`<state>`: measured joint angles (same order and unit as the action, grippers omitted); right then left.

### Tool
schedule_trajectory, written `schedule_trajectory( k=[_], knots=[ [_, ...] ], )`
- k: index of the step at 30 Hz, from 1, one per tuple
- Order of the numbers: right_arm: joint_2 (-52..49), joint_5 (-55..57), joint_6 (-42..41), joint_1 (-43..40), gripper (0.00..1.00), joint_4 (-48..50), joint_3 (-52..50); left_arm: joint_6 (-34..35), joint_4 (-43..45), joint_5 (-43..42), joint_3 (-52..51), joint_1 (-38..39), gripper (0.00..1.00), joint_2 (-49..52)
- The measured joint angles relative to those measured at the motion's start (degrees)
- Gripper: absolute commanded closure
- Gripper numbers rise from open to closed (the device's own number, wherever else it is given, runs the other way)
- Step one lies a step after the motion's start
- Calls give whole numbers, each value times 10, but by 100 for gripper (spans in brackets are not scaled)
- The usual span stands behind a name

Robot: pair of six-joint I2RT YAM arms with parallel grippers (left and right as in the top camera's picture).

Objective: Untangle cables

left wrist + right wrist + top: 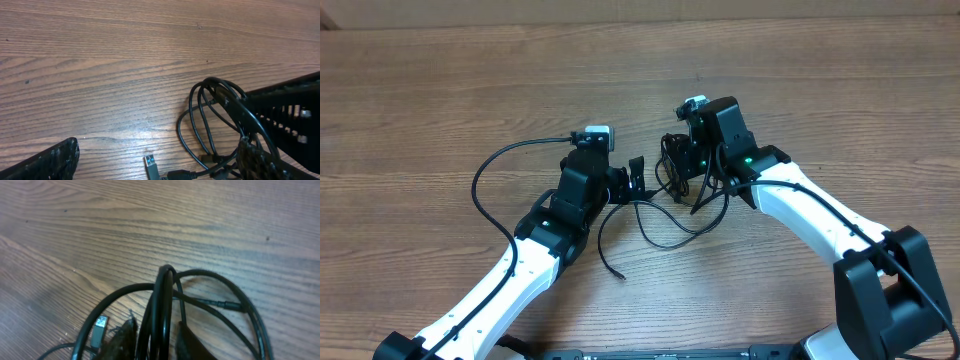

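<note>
Cables (162,295) sit bunched mid-way across the worktop (440,90) inside my right gripper (155,330), pinched or merely flanked I cannot tell, while my left gripper (630,180) hangs spread wide at their 8 o'clock, ready to catch a strand.

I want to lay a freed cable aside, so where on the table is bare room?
Bare wood: far strip of table beyond both grippers, and the right side past the right arm. Crowded: the cables between the left gripper and right gripper, with strands trailing between the arms.
</note>
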<state>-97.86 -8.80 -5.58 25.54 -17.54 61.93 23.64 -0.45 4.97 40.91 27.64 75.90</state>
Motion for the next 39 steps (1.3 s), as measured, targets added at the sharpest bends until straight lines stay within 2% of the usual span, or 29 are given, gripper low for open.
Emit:
schedule_trajectory(
  k=[6,8,9,10,30,39],
  knots=[
    [-8,0,-2,0,84,4,0,0,0,0,0,0,0,0],
    [-8,0,-1,0,88,4,0,0,0,0,0,0,1,0],
    [-8,0,-1,0,95,4,0,0,0,0,0,0,0,0],
    [-8,0,-2,0,96,4,0,0,0,0,0,0,0,0],
    [-5,0,-4,-1,96,-21,5,0,0,0,0,0,0,0],
    [60,1,-4,-2,96,-56,52,0,0,0,0,0,0,0]
  ],
)
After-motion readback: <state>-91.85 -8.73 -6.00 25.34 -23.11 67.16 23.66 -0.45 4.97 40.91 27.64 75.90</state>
